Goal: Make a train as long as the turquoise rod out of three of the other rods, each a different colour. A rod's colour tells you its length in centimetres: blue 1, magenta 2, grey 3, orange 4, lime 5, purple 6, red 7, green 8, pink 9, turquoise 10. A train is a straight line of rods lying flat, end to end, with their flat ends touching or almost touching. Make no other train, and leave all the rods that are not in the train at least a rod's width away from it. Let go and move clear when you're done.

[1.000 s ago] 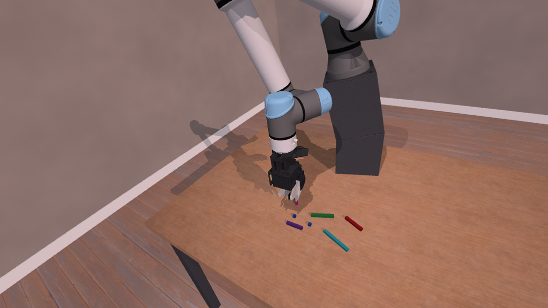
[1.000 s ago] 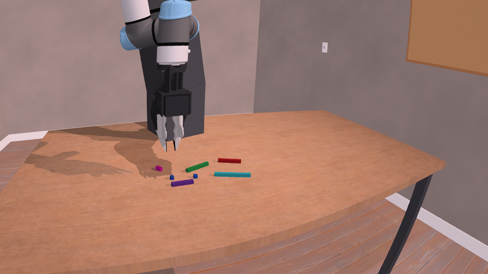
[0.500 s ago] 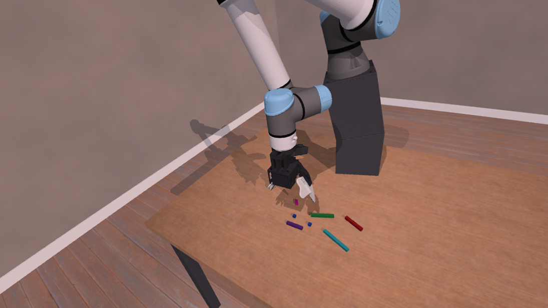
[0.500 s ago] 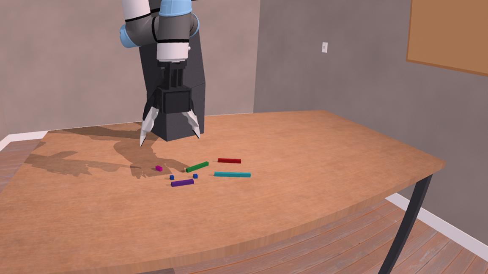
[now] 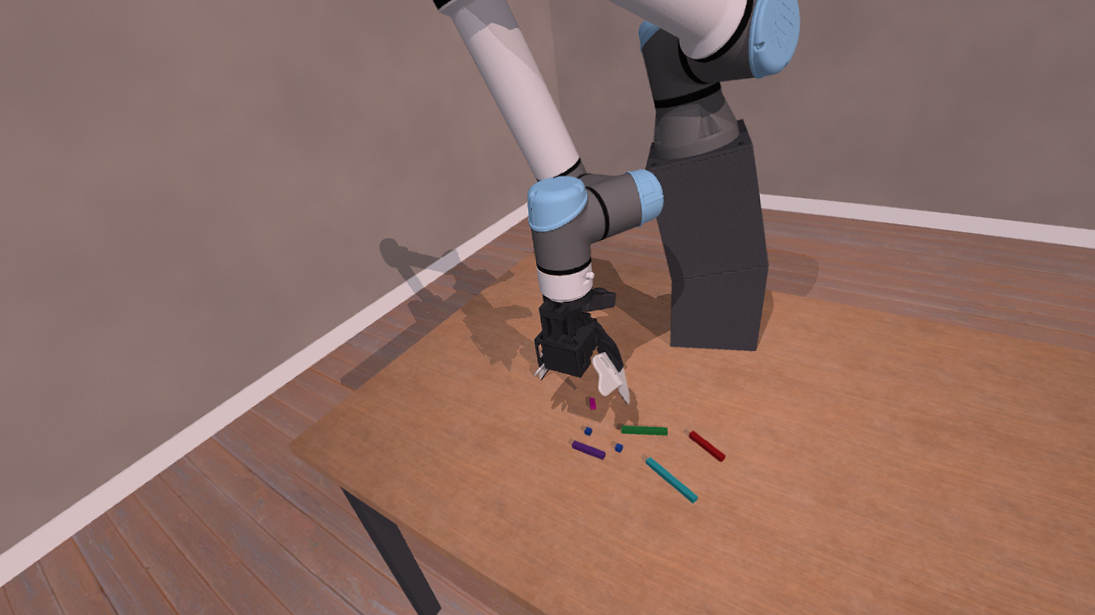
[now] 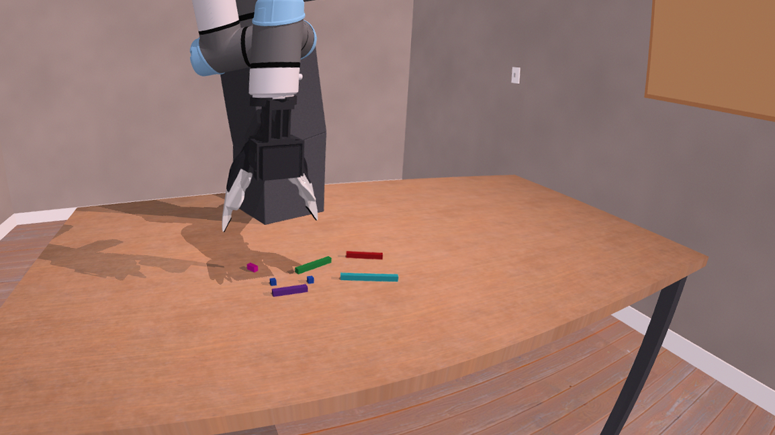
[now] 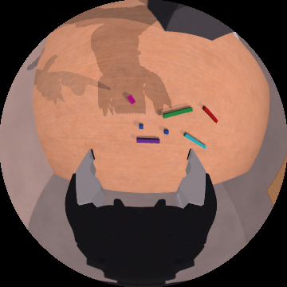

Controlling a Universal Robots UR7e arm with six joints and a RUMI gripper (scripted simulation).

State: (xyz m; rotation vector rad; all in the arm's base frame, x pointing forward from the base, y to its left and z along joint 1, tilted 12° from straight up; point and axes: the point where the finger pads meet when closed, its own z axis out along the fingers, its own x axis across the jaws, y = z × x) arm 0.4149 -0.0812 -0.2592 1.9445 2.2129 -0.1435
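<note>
My gripper is wide open and empty, above the table. A magenta rod lies apart in the arm's shadow. One blue rod lies just beside the purple rod, not touching it. Another blue rod lies near the purple rod's right end. A green rod lies farther back. A red rod lies to the right. No rods touch.
The turquoise rod lies right of the blue rods, in front of the red one. The arm's dark pedestal stands behind the rods. The wooden table carries all the rods.
</note>
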